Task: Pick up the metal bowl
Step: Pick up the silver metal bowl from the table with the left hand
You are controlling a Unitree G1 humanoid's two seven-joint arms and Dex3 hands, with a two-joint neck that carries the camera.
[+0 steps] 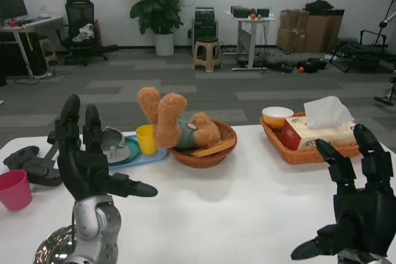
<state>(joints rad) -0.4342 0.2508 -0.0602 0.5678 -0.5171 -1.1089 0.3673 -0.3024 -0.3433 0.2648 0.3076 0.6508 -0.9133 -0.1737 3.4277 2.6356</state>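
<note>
The shiny metal bowl (51,250) sits at the bottom left corner of the white table (235,214), partly hidden behind my left forearm. My left hand (86,164) is raised above and just behind the bowl, fingers spread and pointing up, holding nothing. My right hand (357,199) hovers over the table's right side, far from the bowl, with its fingers apart and empty.
A pink cup (13,188) and a black controller (28,162) lie left of my left hand. Behind it are a blue tray (145,157) with a grey object (114,143) and a yellow cup (146,138). A wicker basket (207,156) holds a teddy bear (176,122). An orange basket (297,153) holds tissues.
</note>
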